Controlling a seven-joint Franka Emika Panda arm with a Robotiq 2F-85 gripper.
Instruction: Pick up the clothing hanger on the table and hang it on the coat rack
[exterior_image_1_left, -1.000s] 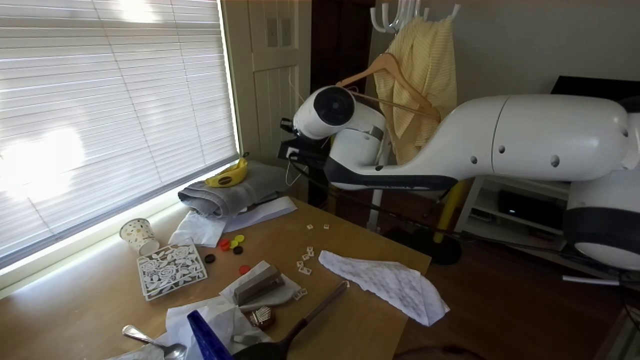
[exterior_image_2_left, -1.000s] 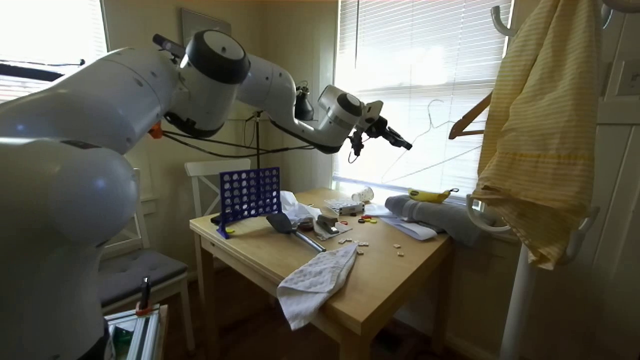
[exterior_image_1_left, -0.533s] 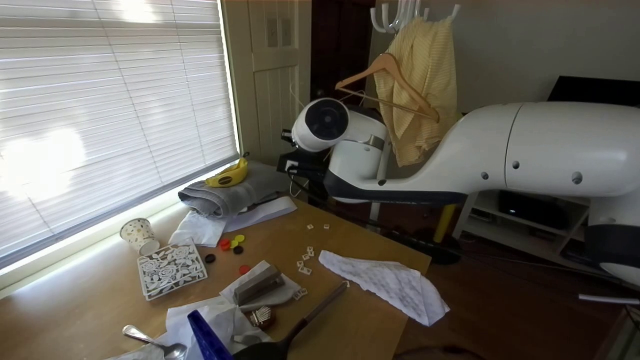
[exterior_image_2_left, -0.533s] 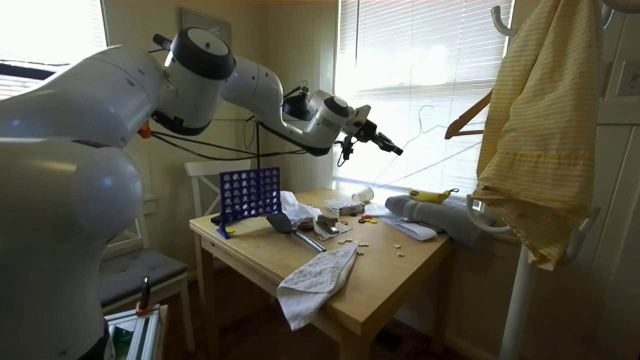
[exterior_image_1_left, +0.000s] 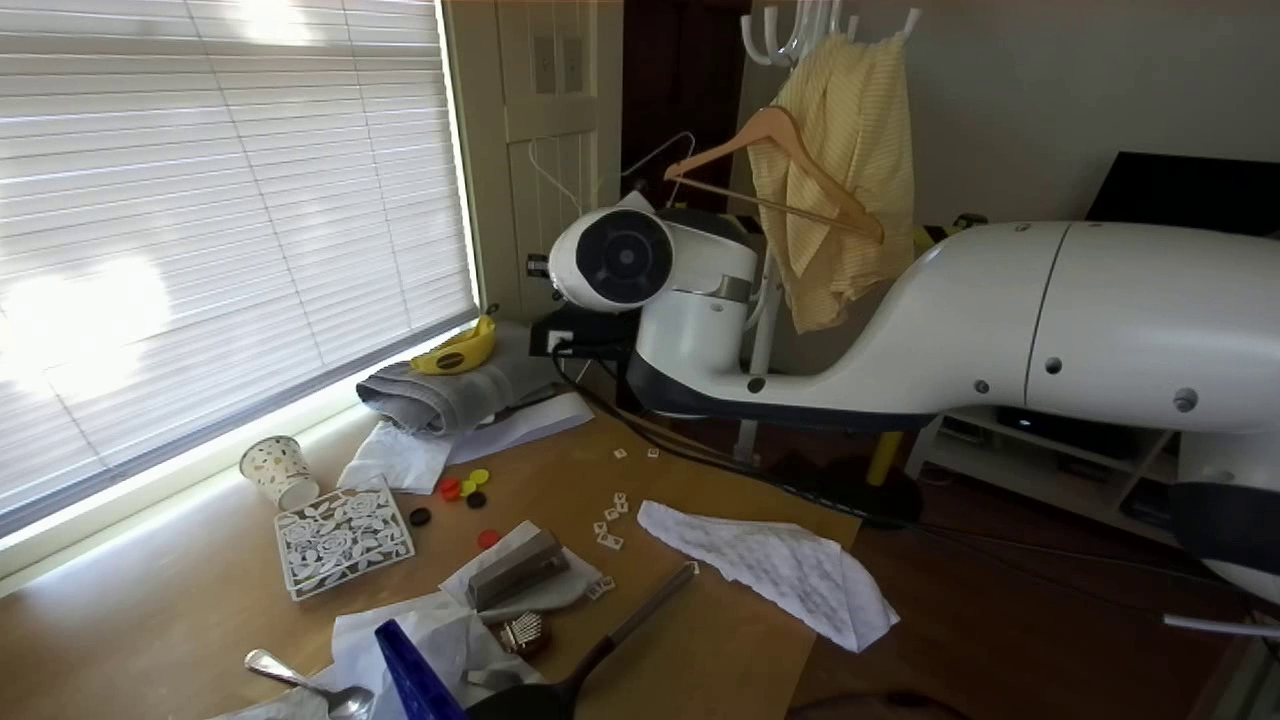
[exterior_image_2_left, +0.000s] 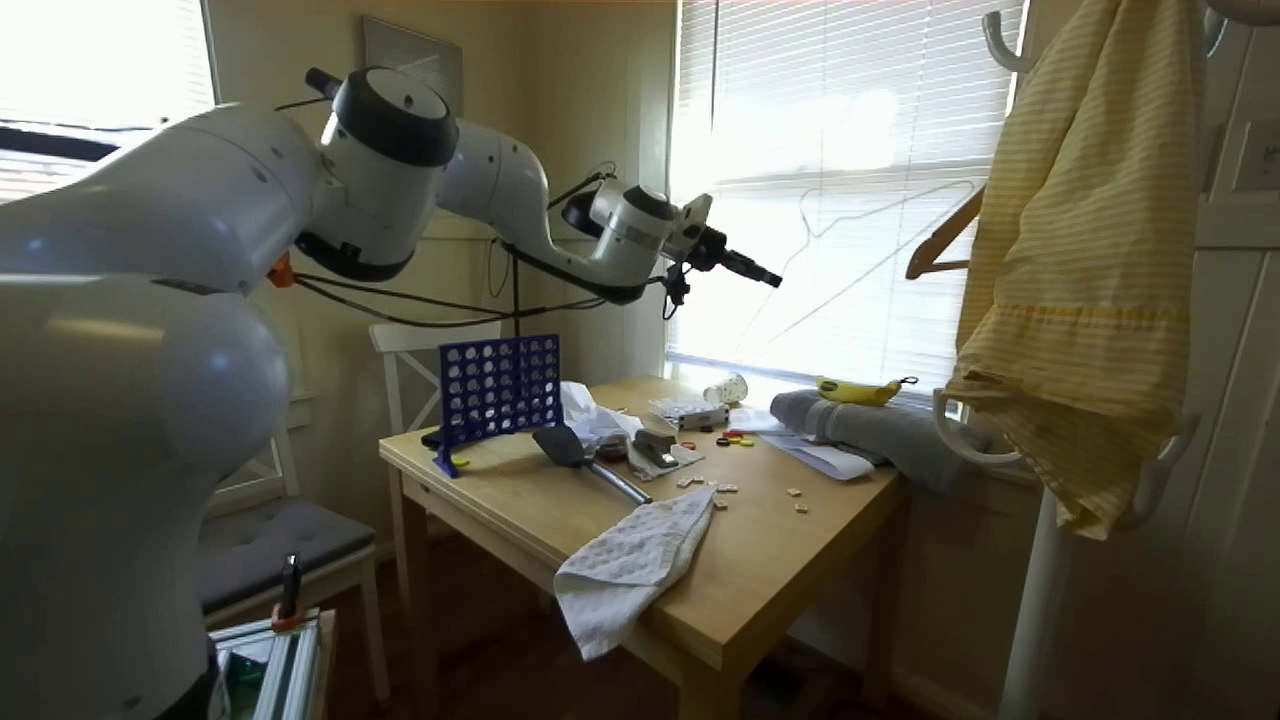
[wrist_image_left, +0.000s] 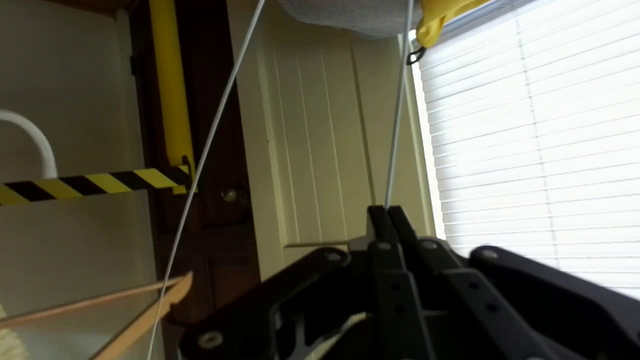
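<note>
Nearest, at the lower edge of an exterior view, we see a cropped end of the blue game grid (exterior_image_1_left: 412, 672) on the table (exterior_image_1_left: 180, 630). Next come a white lattice holder (exterior_image_1_left: 343, 540), its contents indistinct, and a speckled cup (exterior_image_1_left: 278, 470) lying on its side, into which we cannot see. Beyond, the gripper (wrist_image_left: 388, 212) is clamped on a wire of the clothing hanger (wrist_image_left: 398, 100), in the air off the table; part is hidden in that exterior view, and its hook falls outside the wrist view. In an exterior view, against the blinds (exterior_image_2_left: 850, 110), its hook points up and its long lower wire slants from lower left to upper right, the lower end lost in glare. Farthest, the coat rack (exterior_image_1_left: 764, 335), cropped at the top, bears a yellow cloth (exterior_image_1_left: 860, 130), overlapped by a wooden hanger (exterior_image_1_left: 772, 120).
</note>
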